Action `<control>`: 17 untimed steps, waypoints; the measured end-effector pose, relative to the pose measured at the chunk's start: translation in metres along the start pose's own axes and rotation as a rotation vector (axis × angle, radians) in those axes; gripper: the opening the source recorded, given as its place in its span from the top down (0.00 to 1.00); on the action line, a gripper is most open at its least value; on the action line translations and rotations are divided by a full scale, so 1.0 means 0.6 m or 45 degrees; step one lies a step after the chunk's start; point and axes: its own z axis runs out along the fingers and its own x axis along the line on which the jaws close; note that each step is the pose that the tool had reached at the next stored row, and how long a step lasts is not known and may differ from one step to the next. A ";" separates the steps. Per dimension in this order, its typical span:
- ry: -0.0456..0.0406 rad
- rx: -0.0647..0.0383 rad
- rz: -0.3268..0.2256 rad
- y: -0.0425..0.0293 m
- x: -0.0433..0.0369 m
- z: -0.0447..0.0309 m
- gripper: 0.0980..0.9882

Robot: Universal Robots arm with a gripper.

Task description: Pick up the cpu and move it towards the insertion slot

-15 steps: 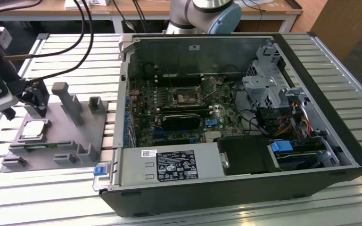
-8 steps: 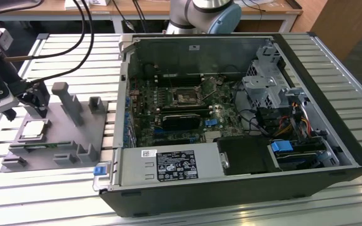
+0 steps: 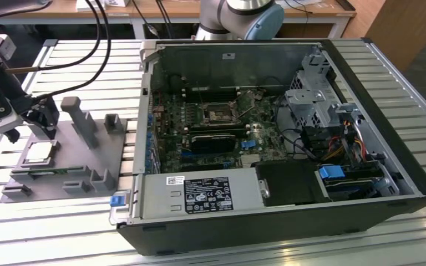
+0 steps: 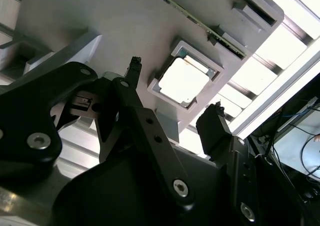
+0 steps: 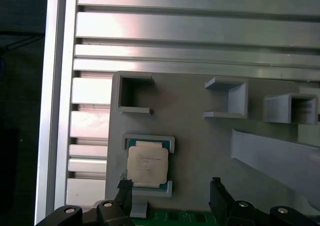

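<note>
Gripper spread wide, cpu beneath, untouched

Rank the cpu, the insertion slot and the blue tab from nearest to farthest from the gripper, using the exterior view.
From the gripper:
1. cpu, in the grey fixture, right by it.
2. insertion slot, inside the case.
3. blue tab, toward the exterior view's right.

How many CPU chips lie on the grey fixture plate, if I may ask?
1. The cpu sits in its square nest on the fixture plate, near the open gripper; none seems hidden.
</note>
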 end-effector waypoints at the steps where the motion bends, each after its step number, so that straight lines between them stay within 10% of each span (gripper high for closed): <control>1: 0.000 0.000 0.000 0.000 0.000 0.001 0.30; 17: 0.000 0.000 0.000 -0.001 0.000 0.013 0.30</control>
